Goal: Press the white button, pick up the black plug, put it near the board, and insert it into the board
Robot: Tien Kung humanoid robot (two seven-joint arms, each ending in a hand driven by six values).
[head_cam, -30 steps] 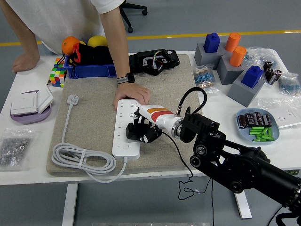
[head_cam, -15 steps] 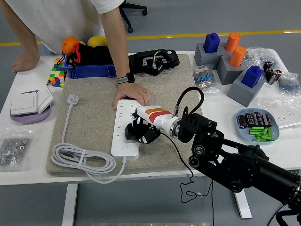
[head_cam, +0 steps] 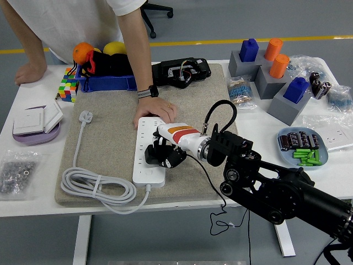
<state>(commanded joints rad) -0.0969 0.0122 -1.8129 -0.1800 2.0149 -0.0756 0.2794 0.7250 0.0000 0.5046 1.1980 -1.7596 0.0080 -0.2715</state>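
Black plug [head_cam: 156, 158] clamped in the right robot hand [head_cam: 164, 151] over the white board [head_cam: 148, 153] on a beige mat [head_cam: 105, 143].

We take this for a robotics lab or test workshop. A grey floor [head_cam: 220, 22] with a yellow line [head_cam: 231, 40] runs behind the white counter [head_cam: 33, 182], and an office chair base [head_cam: 157, 11] stands at the far side. On the counter we see sorted practice items: grey blocks with pegs [head_cam: 276, 72] far right, a tray of small parts [head_cam: 303, 148], bagged screws [head_cam: 19, 172] near left, wall switches [head_cam: 37, 118], a puzzle cube [head_cam: 67, 89].
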